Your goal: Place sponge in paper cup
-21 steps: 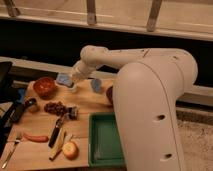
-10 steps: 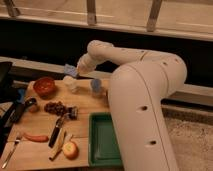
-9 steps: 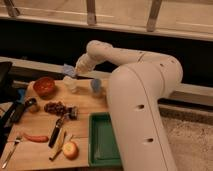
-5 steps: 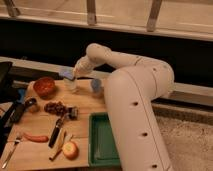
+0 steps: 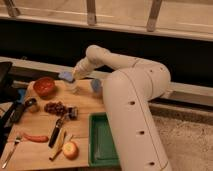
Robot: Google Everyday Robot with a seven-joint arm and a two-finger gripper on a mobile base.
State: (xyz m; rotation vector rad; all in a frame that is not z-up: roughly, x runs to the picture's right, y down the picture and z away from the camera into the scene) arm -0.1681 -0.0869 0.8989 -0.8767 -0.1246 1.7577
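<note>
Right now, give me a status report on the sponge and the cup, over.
Gripper part open, sponge resting on top of paper cup. Sponge not in yet. Blue cylinder beside cup, not blocking.

Light-blue sponge (image 5: 65,76) resting on top of small white paper cup (image 5: 73,88); cup upright.

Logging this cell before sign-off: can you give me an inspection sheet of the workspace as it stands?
Surface: wooden tabletop, crowded.
Job's things: sponge resting on top of the paper cup, not in it.
Clutter: red bowl, blue cylinder, grapes, green tray, apple.
Grippers: gripper part open at sponge, at the table's back.
Cables: nothing seen.
Surroundings: dark wall and railing behind; speckled floor to the right.
</note>
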